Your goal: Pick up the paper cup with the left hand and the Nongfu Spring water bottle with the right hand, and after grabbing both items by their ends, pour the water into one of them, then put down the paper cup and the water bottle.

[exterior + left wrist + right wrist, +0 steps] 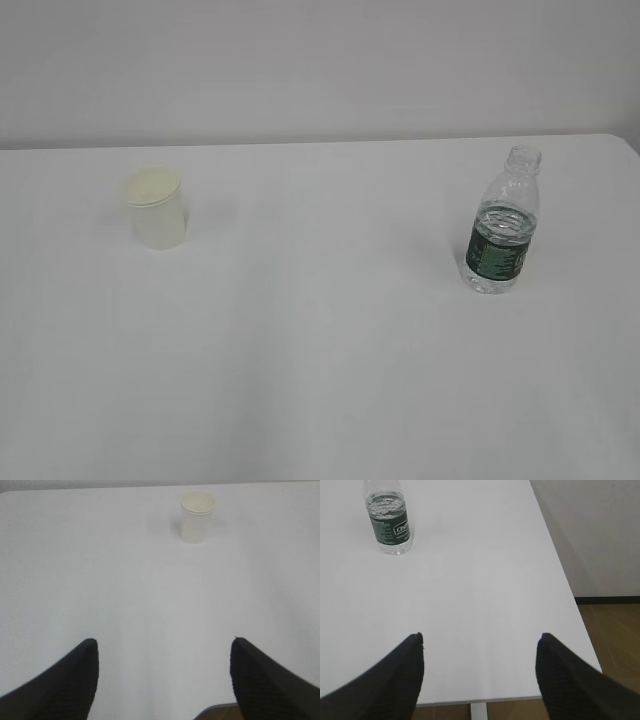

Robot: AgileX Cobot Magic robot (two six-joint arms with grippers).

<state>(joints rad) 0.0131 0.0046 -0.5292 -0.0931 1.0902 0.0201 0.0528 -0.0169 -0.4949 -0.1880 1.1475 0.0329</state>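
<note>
Left gripper (162,680) and right gripper (480,672) were found wide, empty | step: pre-grasp | next: paper cup (156,208), Nongfu Spring water bottle (501,222) to be approached.

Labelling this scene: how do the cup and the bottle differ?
The cup is short, opaque and white; the bottle is taller, clear, with a dark green label. The cup's mouth is wide, the bottle's neck narrow. Both stand upright, apart, untouched on the white table.

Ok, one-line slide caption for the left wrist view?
Open left gripper hangs above the white table, jaws wide, with the upright paper cup standing untouched far ahead.
</note>
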